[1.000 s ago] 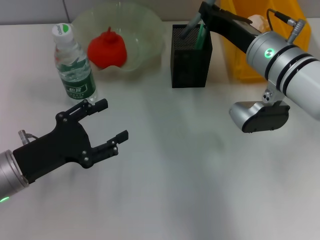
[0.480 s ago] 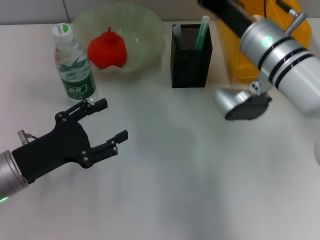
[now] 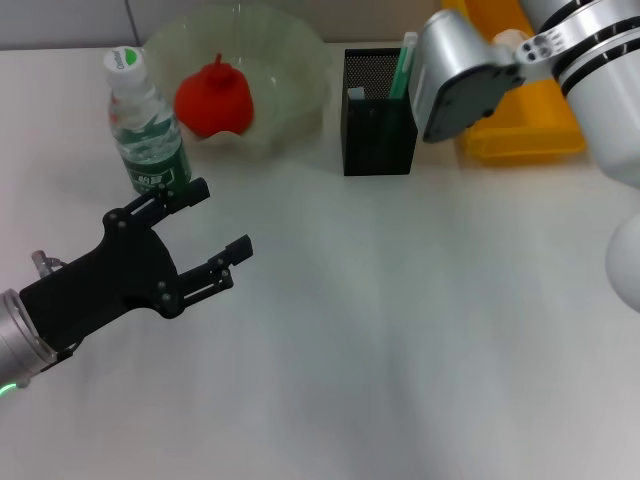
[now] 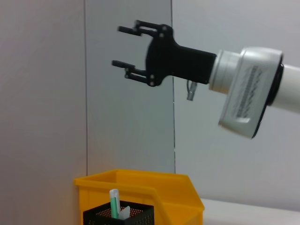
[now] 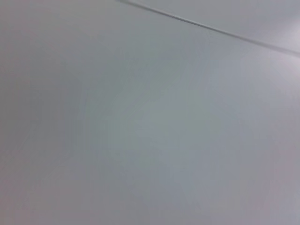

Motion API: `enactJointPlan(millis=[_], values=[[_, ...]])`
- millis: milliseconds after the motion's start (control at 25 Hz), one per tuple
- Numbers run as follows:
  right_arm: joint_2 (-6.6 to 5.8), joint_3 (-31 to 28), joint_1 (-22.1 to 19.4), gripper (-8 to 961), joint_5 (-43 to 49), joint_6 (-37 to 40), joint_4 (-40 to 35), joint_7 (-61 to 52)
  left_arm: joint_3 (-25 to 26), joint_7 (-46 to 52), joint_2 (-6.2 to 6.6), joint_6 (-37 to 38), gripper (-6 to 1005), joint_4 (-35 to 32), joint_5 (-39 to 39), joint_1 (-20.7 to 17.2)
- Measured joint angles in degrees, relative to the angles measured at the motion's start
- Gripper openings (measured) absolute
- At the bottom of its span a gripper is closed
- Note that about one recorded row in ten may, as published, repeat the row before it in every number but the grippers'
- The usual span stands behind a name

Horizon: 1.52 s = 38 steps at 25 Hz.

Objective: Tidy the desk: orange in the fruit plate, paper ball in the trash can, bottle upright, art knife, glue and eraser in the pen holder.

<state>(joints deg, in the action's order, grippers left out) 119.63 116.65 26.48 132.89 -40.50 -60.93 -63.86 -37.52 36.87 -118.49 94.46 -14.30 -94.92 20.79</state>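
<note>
Left black gripper (image 3: 205, 232) spread and empty, lower left; right gripper (image 4: 130, 52) spread too, raised high. Yellow plastic trash can (image 3: 520, 130) upper right, contents unclear. Red-orange orange (image 3: 214, 97) in pale-green scalloped fruit plate (image 3: 290, 45). Clear green-labelled bottle (image 3: 146, 125) upright. Black mesh pen holder (image 3: 378, 130) filled. Seemingly done.

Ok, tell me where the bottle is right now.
In the head view the bottle stands upright at the far left of the desk, just left of the fruit plate holding the orange, with the open left claw just in front of it.
</note>
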Motion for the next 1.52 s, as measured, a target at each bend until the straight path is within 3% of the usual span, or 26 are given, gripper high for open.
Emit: enactJointPlan(millis=[40, 80, 160, 200, 240, 280, 360, 400, 440, 480, 560, 600, 640, 680, 840, 960, 1160, 1200, 1240, 1280, 1320, 1440, 1520], values=[[0.00, 0.00, 0.00, 616, 0.00, 0.00, 0.00, 0.00, 0.00, 0.00, 0.00, 0.00, 795, 0.00, 0.00, 0.00], [0.03, -0.11, 0.08, 616, -0.18, -2.09, 0.21, -10.08, -0.30, 1.88, 0.16, 0.09, 795, -0.14, -0.02, 0.15], [0.03, -0.30, 0.06, 616, -0.48, -3.12, 0.18, -15.32, -0.40, 2.55, 0.21, 0.10, 795, -0.21, -0.08, 0.22], [0.03, -0.56, -0.17, 615, -1.97, -4.43, -0.48, -26.09, -0.54, 3.00, 0.21, 0.12, 795, -0.29, -0.14, 0.25], [0.03, -0.56, -0.17, 615, -1.97, -4.43, -0.48, -26.09, -0.54, 3.00, 0.21, 0.12, 795, -0.29, -0.14, 0.25], [0.00, -0.81, -0.45, 615, -3.20, -4.78, -1.21, -35.18, -0.90, 3.08, 0.17, 0.12, 795, -0.20, -0.19, 0.26], [-0.05, -1.22, -0.60, 615, -3.63, -4.65, -1.51, -41.17, -1.18, 3.23, 0.17, 0.12, 795, -0.13, -0.20, 0.27], [-0.14, -2.49, -0.71, 622, -3.84, -3.87, -1.56, -50.62, -2.23, 3.96, 0.19, 0.02, 795, -0.09, -0.23, 0.30], [-0.14, -2.49, -0.71, 629, -3.84, -3.87, -1.56, -50.62, -2.23, 3.96, 0.19, 0.02, 795, -0.09, -0.23, 0.30], [-0.28, -4.08, -0.64, 637, -3.86, -2.49, -1.43, -59.37, -2.71, 4.24, 0.19, -0.15, 795, -0.10, -0.23, 0.32], [-0.32, -4.84, -0.54, 651, -3.86, -1.83, -1.41, -63.50, -2.71, 4.24, 0.19, -0.15, 795, -0.10, -0.23, 0.32], [-0.45, -6.62, -0.37, 676, -3.42, -0.21, -1.41, -74.21, -3.50, 4.57, 0.21, -0.55, 795, -0.05, -0.26, 0.30], [-0.45, -6.62, -0.37, 702, -3.42, -0.21, -1.41, -74.21, -3.51, 4.58, 0.21, -0.56, 795, -0.04, -0.26, 0.27], [-0.53, -8.46, -0.54, 727, -2.38, 2.30, -1.90, -84.68, -3.52, 4.60, 0.21, -0.55, 795, -0.03, -0.26, 0.23], [-0.63, -9.89, -0.92, 803, -1.24, 7.77, -3.85, -97.71, -3.55, 5.37, 0.21, -0.40, 795, -0.10, -0.27, 0.23], [-1.05, -10.13, -0.98, 803, -1.73, 15.97, -7.31, -104.44, -3.58, 6.64, 0.21, -0.38, 795, -0.39, -0.27, 0.77], [-1.66, -12.76, -0.53, 804, -7.77, 32.67, -15.61, -105.31, -3.58, 6.88, 0.24, -0.36, 796, -0.41, -0.26, 1.03], [-1.99, -15.92, -0.80, 804, -11.24, 40.23, -19.84, -105.34, -3.58, 6.91, 0.25, -0.41, 796, -0.49, -0.26, 1.17], [-1.99, -15.92, -0.80, 804, -11.24, 40.23, -19.84, -105.34, -3.58, 6.91, 0.25, -0.41, 796, -0.49, -0.26, 1.17], [-2.39, -19.65, -0.81, 804, -14.27, 47.85, -23.29, -105.32, -3.60, 6.92, 0.26, -0.49, 796, -0.54, -0.26, 1.25], [-2.39, -19.65, -0.81, 804, -14.27, 47.85, -23.29, -105.32, -3.60, 6.93, 0.27, -0.50, 796, -0.55, -0.26, 1.31], [-2.91, -26.37, 0.29, 803, -19.43, 62.55, -27.41, -102.46, -3.49, 6.94, 0.28, -0.27, 796, -0.55, -0.16, 1.36], [-2.56, -32.88, 1.98, 803, -24.35, 74.64, -28.36, -97.04, -3.47, 6.95, 0.28, -0.17, 796, -0.56, -0.07, 1.36]])
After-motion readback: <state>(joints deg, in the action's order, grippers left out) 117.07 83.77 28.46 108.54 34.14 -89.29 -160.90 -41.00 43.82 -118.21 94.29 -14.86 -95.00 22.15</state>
